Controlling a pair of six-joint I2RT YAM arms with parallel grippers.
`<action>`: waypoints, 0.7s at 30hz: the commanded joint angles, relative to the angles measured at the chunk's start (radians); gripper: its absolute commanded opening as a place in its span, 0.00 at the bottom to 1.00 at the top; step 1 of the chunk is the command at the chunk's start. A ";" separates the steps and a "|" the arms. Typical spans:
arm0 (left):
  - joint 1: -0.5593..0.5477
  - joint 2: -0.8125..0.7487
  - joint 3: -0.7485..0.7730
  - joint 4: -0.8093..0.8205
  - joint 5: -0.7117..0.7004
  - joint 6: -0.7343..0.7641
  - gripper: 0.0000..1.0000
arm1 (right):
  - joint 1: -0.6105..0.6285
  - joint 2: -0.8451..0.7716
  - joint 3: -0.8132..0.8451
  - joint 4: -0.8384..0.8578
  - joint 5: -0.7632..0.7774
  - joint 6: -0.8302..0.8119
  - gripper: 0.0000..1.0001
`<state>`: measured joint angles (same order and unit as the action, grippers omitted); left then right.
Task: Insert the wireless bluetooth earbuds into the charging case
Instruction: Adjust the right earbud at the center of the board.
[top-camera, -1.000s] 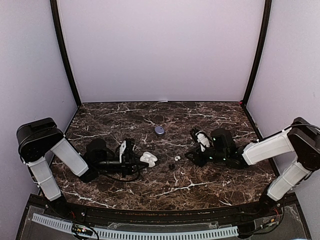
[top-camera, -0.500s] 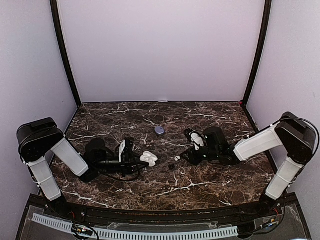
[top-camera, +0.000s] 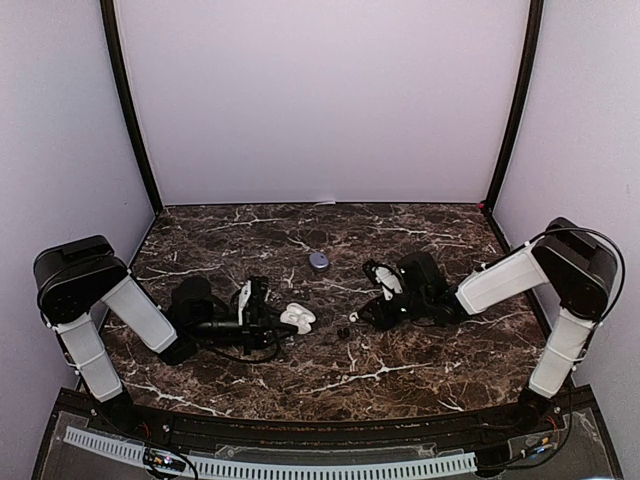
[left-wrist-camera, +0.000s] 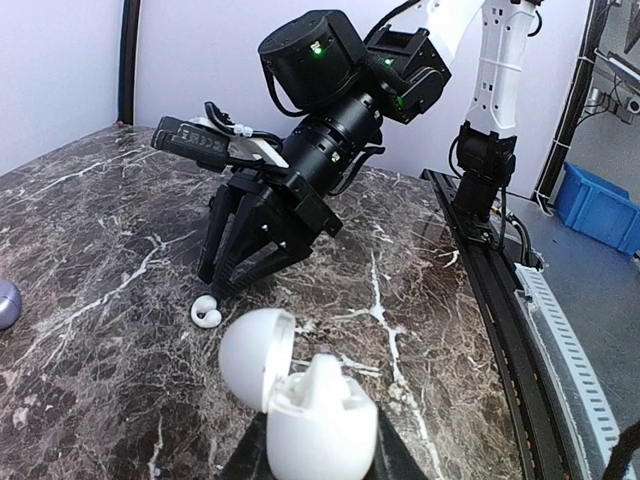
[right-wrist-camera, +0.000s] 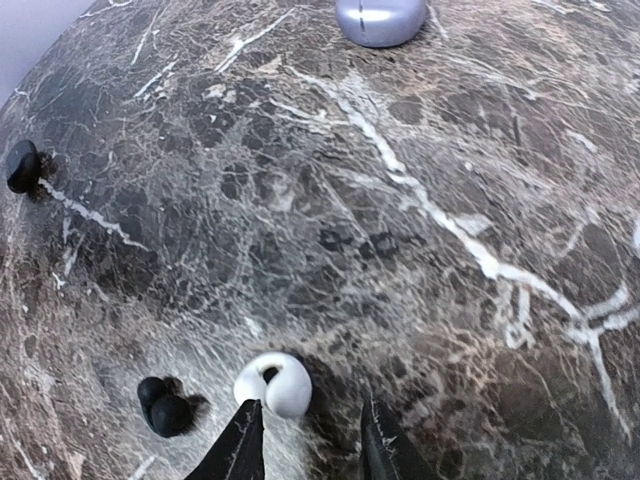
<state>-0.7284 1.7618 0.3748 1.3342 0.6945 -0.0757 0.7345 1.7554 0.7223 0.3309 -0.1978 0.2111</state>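
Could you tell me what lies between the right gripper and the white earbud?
Nothing: in the right wrist view only a short strip of bare marble separates the right gripper from the white earbud.

white earbud (right-wrist-camera: 272, 384), black earbud (right-wrist-camera: 165, 406), white case (left-wrist-camera: 318, 425), lilac case (right-wrist-camera: 380, 18), brown marble table (top-camera: 400, 370) veined white.

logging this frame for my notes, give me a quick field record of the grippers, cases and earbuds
left gripper: shut on the white charging case, lid open
right gripper: open, low over the table, holding nothing
white earbud: on the table, just ahead of the right fingertips
near black earbud: beside the white earbud
far black earbud: alone, farther off
purple case: closed, on the table, apart
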 joint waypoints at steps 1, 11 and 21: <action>0.003 -0.031 0.004 -0.009 0.007 0.026 0.18 | -0.007 0.032 0.081 -0.041 -0.060 0.016 0.33; 0.002 -0.026 0.009 -0.018 0.013 0.030 0.18 | -0.007 0.076 0.190 -0.156 -0.004 -0.002 0.32; 0.003 -0.025 0.013 -0.024 0.023 0.027 0.18 | -0.006 0.055 0.142 -0.170 -0.012 -0.007 0.31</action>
<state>-0.7284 1.7615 0.3752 1.3140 0.6956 -0.0593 0.7319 1.8179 0.8852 0.1673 -0.2165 0.2146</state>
